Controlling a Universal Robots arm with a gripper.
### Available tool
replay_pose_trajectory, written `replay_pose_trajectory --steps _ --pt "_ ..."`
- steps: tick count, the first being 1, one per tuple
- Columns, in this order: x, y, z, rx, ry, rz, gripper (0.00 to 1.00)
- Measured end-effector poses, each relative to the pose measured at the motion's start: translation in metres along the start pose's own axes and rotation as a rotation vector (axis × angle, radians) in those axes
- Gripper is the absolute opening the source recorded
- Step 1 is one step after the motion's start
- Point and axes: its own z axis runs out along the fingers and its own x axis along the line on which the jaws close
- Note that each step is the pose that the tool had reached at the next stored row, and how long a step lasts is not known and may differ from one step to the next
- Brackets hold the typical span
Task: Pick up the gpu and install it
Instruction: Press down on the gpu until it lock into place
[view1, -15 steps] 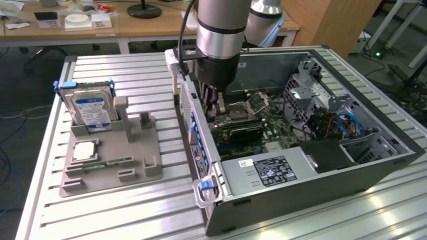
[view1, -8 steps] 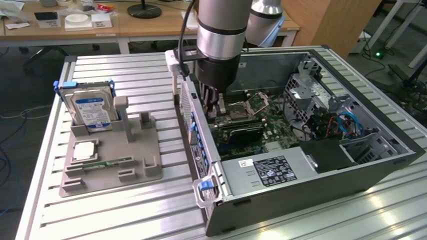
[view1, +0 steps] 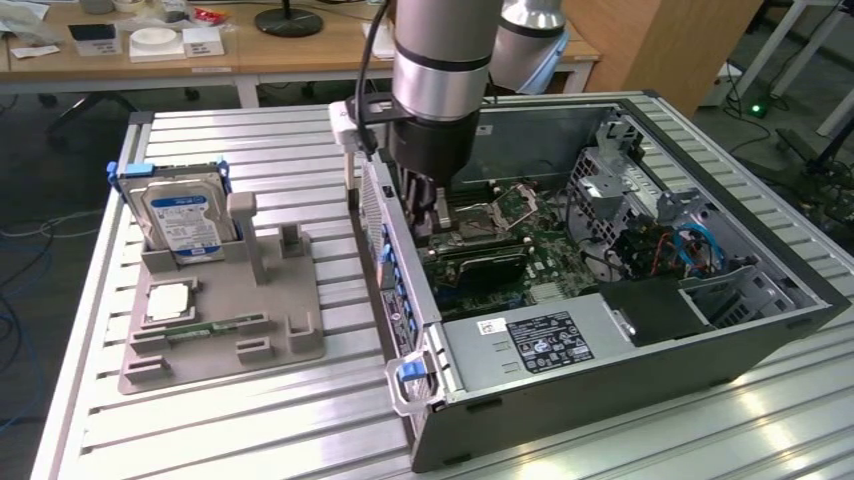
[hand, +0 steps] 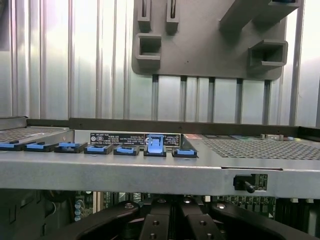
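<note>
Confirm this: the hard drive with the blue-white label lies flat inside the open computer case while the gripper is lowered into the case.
Not quite. The hard drive stands upright in the grey holder on the table, outside the computer case, as the exterior view shows. The gripper is indeed lowered into the case.

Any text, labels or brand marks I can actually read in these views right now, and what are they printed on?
No text reads clearly.
Blue-white label on the hard drive: print too small to read.
Black label on the power supply: white print and symbols, illegible.
Black label strip on the case edge: white print and symbols, too blurred to read.
</note>
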Motion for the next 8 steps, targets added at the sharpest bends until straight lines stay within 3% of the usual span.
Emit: replay_pose_trajectory --steps 8 --pt "0.0000 0.0008 0.0002 -0.0002 0.0017 -0.003 0.11"
